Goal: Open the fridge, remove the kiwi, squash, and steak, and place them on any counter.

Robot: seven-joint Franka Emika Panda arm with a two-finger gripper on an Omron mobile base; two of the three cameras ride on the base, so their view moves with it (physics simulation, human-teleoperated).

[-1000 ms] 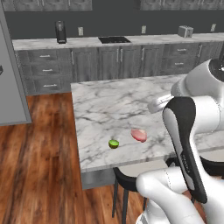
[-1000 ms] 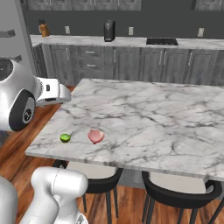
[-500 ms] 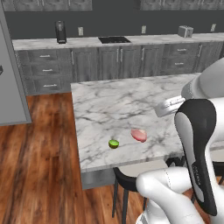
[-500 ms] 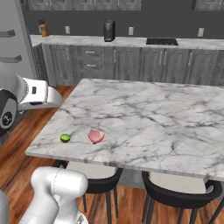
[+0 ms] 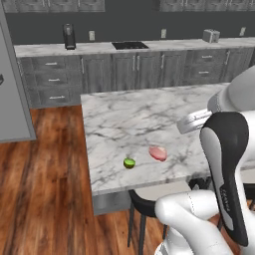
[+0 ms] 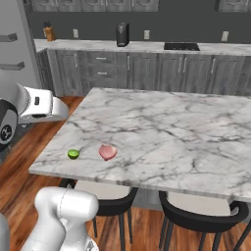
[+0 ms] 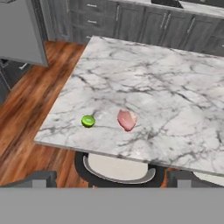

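On the marble island counter [image 5: 149, 114] near its front left corner lie the green kiwi [image 5: 129, 163] and, just to its right, the pink steak [image 5: 158, 153]. Both also show on the counter [image 6: 162, 127] as kiwi [image 6: 73, 154] and steak [image 6: 107, 152]. My gripper [image 7: 113, 180] hangs open above and in front of the counter's edge, looking down on the kiwi [image 7: 88, 121] and steak [image 7: 127, 119], nothing between its fingers. The fridge [image 5: 10, 89] stands at the left; its doors [image 6: 11, 38] are shut. The squash is out of view.
Black stools [image 6: 105, 201] are tucked under the island's front edge. A long back counter [image 5: 124, 47] with cooktop, coffee machine [image 5: 69, 36] and toaster [image 5: 211, 35] runs along the wall. Wooden floor [image 5: 45, 189] lies between fridge and island.
My hand has drawn back from the island toward its left side while the arm's upper link swung right. The kiwi and steak stay put. The jaws remain open.
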